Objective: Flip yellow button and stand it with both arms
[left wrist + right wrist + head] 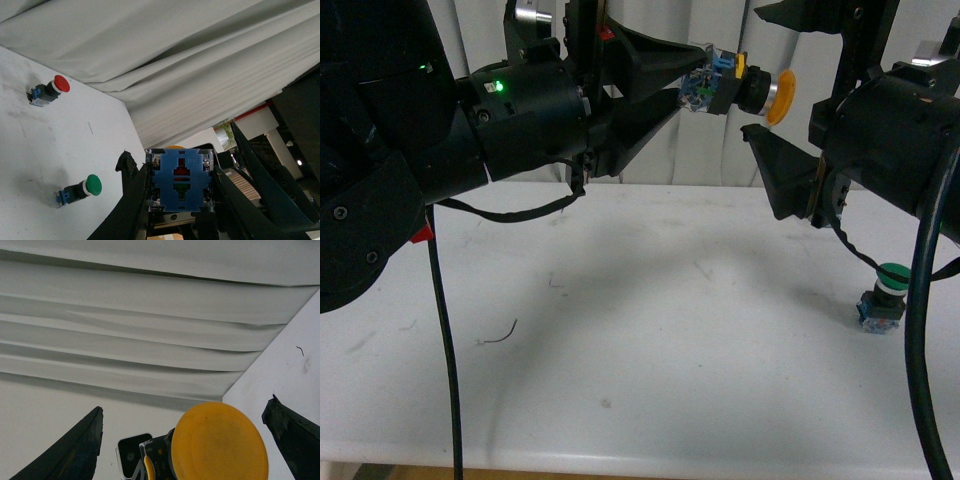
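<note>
Right now my left end effector (697, 76) is clamped on the yellow button (745, 87), pinching the flat sides of its blue contact block (180, 180). It holds the button well above the worktop (640, 330), lying sideways with the cap pointing right. My right end effector (185, 406) stands apart, one finger on either side of the cap, and as far as I can tell it is not touching it.

I judge the switch light and stiff. It is hard plastic that won't give, so a modest squeeze should do, and more might crack the clear housing. The domed cap looks smooth and would likely slip between pointed tips. The black collar (752, 90) behind it, or the block's flat faces, seem the surer hold for a handover. Stood on its small base with that wide cap up, it may prove top-heavy.

The green-capped switch (885, 295) sits on the worktop to the right, well apart from all this.
</note>
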